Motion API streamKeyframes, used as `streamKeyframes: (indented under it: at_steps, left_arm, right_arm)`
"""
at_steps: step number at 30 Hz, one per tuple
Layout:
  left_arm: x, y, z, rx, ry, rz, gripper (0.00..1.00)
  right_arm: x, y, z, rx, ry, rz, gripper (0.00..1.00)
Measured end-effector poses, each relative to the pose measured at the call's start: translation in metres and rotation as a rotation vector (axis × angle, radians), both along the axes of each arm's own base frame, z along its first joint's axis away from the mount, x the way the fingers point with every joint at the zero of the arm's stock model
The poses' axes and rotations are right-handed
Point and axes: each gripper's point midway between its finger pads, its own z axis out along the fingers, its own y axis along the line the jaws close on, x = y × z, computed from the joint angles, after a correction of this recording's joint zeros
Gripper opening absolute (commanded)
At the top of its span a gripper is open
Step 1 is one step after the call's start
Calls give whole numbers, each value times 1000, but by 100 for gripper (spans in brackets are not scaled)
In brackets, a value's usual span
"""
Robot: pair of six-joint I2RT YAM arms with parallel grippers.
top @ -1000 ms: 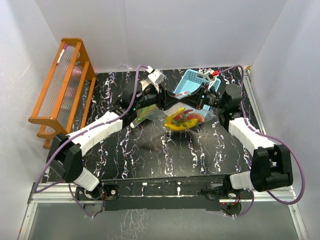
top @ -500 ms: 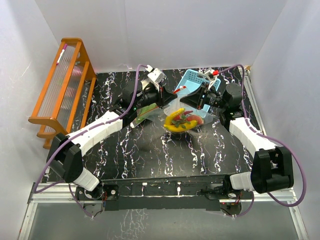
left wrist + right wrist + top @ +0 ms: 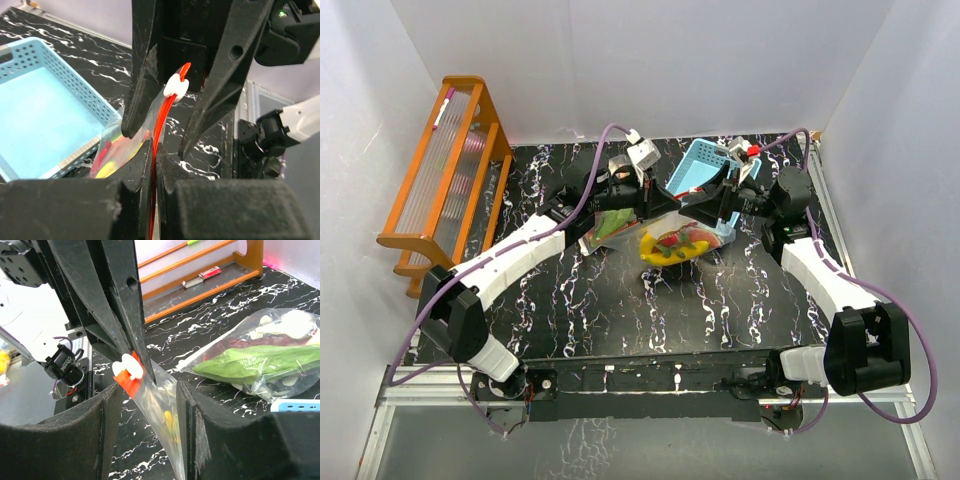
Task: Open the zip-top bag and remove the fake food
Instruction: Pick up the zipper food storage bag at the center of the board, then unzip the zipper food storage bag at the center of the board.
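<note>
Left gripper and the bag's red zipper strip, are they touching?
Touching. In the left wrist view, the left gripper pinches the red zipper strip between its pads, no gap on either side.

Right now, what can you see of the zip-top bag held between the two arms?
The zip-top bag is clear, thin plastic film with a red zip strip and a white slider. It hangs from that strip, holding yellow, red and green toy food. The left tool pinches its top edge; the right tool straddles it, jaws apart.
</note>
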Motion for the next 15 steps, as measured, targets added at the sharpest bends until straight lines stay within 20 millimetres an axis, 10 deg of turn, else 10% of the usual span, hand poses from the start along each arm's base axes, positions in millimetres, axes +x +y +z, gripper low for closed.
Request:
streamKeyframes:
  at_steps: [4,15]
  left_arm:
    - [-12,-2,-6,21,32,-71,0]
    - [-12,3,-1,-4,62,-92,0]
  right_arm:
    - [-7,1,2,-3,-20,36,30]
    - [-30,2,7,-23,-77,138,38]
